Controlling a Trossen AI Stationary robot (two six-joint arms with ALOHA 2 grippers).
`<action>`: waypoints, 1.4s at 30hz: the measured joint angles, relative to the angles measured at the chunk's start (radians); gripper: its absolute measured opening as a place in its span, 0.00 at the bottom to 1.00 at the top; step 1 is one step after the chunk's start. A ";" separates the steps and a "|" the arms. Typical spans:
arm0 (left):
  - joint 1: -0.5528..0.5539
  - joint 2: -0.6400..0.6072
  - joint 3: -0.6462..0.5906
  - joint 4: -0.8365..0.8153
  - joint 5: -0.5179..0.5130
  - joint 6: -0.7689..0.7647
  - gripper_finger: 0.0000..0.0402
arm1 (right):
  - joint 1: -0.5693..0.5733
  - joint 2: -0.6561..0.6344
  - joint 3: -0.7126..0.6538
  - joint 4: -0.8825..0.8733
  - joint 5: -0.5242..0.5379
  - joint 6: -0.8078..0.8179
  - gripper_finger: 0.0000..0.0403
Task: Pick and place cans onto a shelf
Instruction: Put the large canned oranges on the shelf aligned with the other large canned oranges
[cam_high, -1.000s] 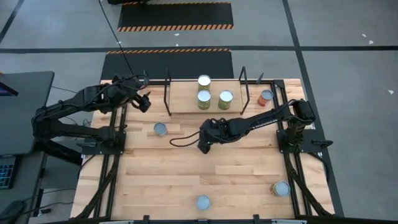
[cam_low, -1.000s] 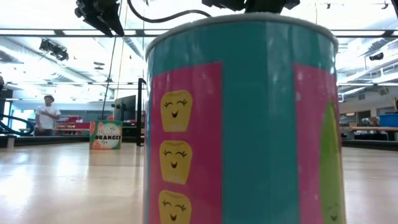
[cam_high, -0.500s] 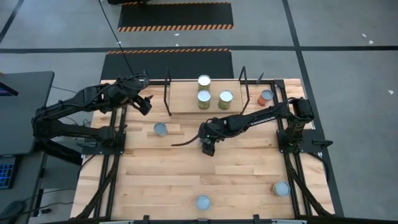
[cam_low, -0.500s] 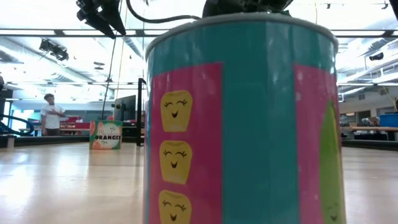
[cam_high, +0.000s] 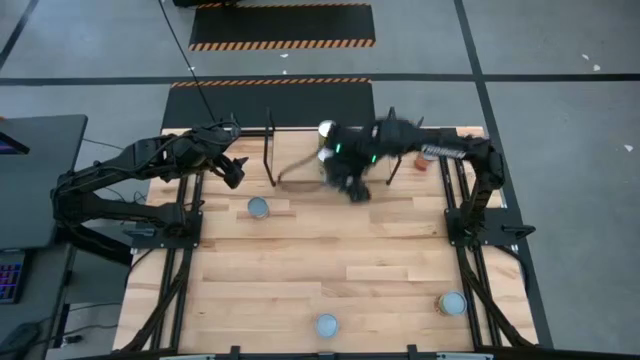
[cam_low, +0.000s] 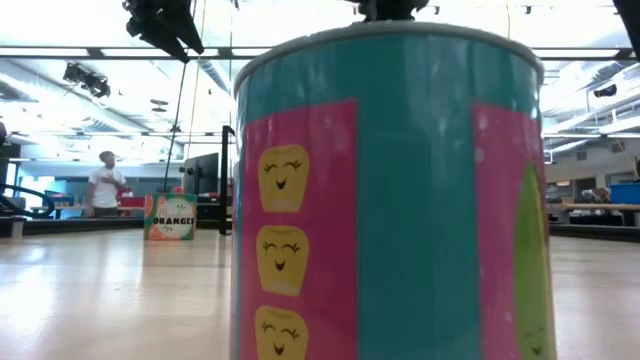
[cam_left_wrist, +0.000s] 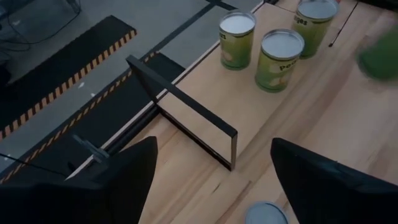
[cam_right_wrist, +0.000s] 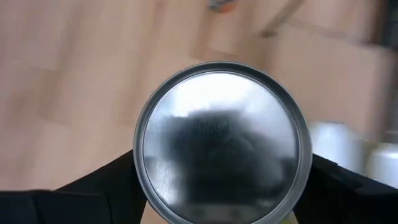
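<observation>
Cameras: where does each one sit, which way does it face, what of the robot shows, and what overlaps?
High: overhead, straight down; both arms, shelf.
Low: tabletop level, facing the room; a teal-and-pink can fills it, arm parts at top.
Left wrist: over the shelf's end frame; own fingers, three green cans.
Right wrist: own fingers flank a can top.
Shared: shelf cans in high and left wrist.

right gripper (cam_high: 352, 186) swung from frame centre up to the shelf (cam_high: 300, 172), now carrying a can (cam_right_wrist: 221, 142); background person (cam_low: 103, 186) walked right.
</observation>
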 joint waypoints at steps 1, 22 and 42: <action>0.000 0.000 0.000 -0.001 0.002 0.000 0.79 | -0.031 0.000 0.042 -0.038 0.030 -0.054 0.78; 0.000 0.000 0.000 0.261 0.051 0.072 0.76 | -0.632 0.011 -0.163 0.182 -0.218 -0.493 0.79; 0.012 0.018 0.001 0.530 0.047 0.076 0.76 | -0.690 0.011 -0.397 0.382 -0.306 -0.272 0.80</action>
